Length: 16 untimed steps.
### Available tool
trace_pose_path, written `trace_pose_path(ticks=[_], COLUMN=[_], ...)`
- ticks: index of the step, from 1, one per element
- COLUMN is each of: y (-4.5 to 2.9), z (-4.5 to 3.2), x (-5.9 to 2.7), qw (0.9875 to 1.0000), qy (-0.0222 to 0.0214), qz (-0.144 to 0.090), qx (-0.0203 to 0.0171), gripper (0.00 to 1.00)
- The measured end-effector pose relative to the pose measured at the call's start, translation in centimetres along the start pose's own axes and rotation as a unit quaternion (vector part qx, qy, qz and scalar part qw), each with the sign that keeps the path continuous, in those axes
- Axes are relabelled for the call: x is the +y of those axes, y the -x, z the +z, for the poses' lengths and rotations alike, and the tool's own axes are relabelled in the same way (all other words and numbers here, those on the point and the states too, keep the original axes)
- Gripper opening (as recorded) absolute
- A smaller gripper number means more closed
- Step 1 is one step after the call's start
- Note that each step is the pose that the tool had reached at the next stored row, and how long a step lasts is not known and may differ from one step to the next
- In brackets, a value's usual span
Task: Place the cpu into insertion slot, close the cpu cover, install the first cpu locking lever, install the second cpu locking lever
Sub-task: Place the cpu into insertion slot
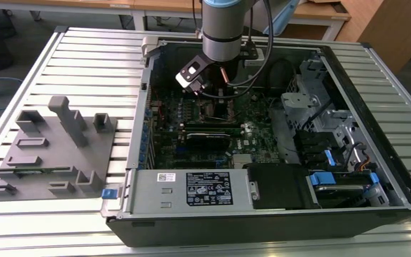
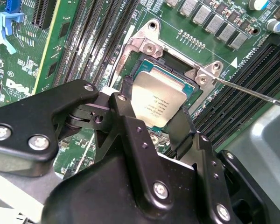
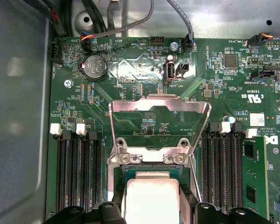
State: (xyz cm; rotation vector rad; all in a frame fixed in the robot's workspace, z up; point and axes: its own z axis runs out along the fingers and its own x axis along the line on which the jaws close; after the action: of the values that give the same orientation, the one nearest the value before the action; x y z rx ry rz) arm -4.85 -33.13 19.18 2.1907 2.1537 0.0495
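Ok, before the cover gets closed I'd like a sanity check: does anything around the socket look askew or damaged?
Nothing stands out. The cpu lies square in the slot, with the gripper at it. The cover stands open, tilted up off the slot, and looks straight. No damage shows.
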Motion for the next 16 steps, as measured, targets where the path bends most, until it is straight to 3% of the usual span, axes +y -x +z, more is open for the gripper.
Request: trace_pose_path(ticks=[7,10,16], y=[-0.01,0.0,0.0], z=[0.02,0.0,-0.03], x=[0.01,0.01,0.01], qw=[1.0,1.0,1.0], qy=[0.0002,0.0,0.0], qz=[0.0,0.0,0.0], qx=[0.0002,0.0,-0.0001], gripper=[0.55,0.67,0.67])
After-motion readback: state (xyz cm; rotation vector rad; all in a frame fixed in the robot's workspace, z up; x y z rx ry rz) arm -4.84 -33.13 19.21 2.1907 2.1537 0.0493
